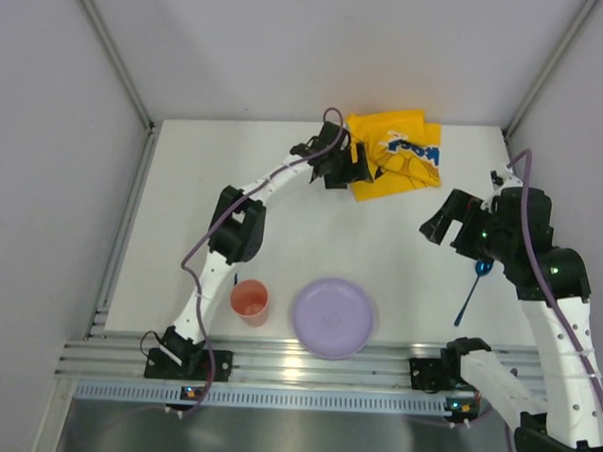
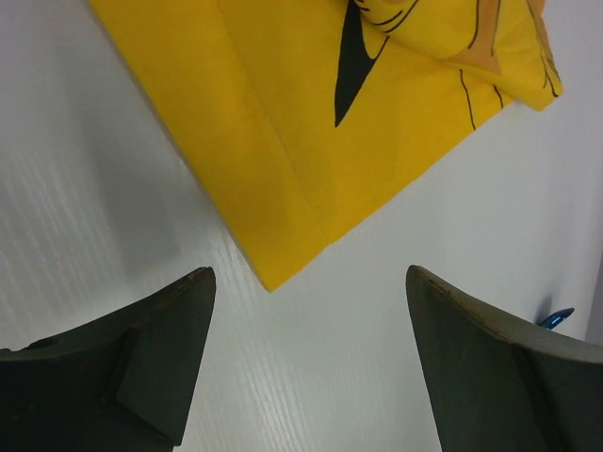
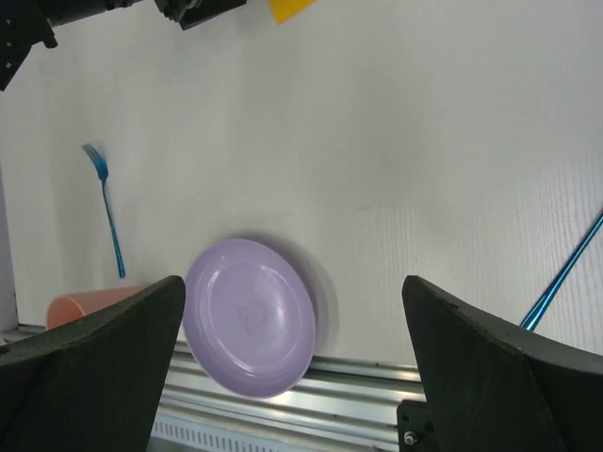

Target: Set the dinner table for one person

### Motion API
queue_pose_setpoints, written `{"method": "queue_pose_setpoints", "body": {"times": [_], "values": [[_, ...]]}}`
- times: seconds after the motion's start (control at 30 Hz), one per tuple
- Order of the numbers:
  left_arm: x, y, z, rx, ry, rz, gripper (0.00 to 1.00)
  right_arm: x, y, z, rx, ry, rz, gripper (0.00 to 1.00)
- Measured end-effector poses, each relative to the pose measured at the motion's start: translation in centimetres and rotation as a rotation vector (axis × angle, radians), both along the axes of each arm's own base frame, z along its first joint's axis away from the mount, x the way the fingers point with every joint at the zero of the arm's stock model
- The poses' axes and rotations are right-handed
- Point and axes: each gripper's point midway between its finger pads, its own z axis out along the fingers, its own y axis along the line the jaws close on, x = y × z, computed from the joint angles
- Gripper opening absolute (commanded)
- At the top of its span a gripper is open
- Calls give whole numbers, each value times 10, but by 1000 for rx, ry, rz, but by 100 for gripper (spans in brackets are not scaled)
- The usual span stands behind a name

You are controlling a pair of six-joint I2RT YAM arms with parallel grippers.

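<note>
Near edge: purple plate [image 1: 333, 317] and orange cup [image 1: 250, 299] sit just beside each other on the dinner table [image 1: 282, 215], the white top under everything. Mid-right: right gripper [image 3: 292, 287] hangs spread wide and empty, with a blue utensil [image 1: 471, 288] on the table near it. Far centre: left gripper [image 2: 309, 273] has its jaws apart, holding nothing, framing the near corner of the yellow printed cloth mat [image 2: 311, 122]. The step looks like a corner grab. Drop straight down with the corner between the pads, close to bunch the edge, then drag low and slow, since the far side is rumpled and could fold under. Hard to tell: whether the fingers touch the table, and what the mat's print is, as it is cropped. The utensil's head is half under the right arm, type unclear. A blue fork [image 3: 108, 202] shows only from the right wrist; I can't find it in the overhead view, probably behind the left arm.
</note>
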Motion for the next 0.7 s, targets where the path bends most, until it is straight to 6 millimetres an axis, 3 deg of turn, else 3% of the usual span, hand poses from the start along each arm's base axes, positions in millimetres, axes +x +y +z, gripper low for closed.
{"method": "queue_pose_setpoints", "body": {"times": [0.23,0.5,0.63,0.67,0.7], "values": [[2,2,-30,20,48,26,85,-4,-8,-8,-33,38,-29,100],[12,-17,-30,-47,31,29,78,4,-10,-22,-63,99,-38,100],[13,-30,-35,-84,35,17,52,8,-11,-28,-74,122,-33,100],[12,-33,-37,-96,39,10,35,9,-11,-29,-76,126,-35,100],[12,-34,-40,-102,44,7,26,10,-11,-30,-78,130,-36,100]]}}
